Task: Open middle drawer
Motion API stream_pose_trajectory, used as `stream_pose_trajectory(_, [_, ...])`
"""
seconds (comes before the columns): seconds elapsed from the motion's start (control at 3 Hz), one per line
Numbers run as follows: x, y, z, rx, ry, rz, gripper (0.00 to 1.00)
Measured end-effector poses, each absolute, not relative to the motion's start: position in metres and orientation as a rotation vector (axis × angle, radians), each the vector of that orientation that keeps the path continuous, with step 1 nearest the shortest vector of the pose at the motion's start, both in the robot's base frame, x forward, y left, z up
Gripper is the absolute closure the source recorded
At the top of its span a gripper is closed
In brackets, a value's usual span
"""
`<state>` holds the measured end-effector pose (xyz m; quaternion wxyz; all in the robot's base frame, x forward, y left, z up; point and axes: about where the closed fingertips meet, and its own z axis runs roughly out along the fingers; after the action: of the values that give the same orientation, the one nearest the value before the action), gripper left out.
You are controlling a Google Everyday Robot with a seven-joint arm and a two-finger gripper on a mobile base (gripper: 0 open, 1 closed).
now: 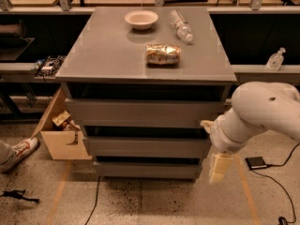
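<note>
Progress looks nil: the middle drawer (145,146), at centre frame between the top front (145,112) and the bottom front (145,170), sits closed under the counter (93,55). The gripper (219,168) hangs pointing down at lower right, just beside the drawer's right end and apparently not touching it; it is spread wide open. Reaching the front's edge, catching it and pulling are all left to do.
</note>
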<state>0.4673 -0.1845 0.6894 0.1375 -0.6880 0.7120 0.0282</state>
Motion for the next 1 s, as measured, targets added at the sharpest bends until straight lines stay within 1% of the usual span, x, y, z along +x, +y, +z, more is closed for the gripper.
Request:
stream_pose_trajectory(0.33, [0.484, -0.191, 0.640, -2.009, 2.046, 0.089, 0.00])
stream_pose_trajectory(0.67, [0.502, -0.187, 0.578, -1.994, 2.020, 0.135, 0.00])
stream_pose_trajectory(1.0, [0.502, -0.187, 0.578, -1.994, 2.020, 0.135, 0.00])
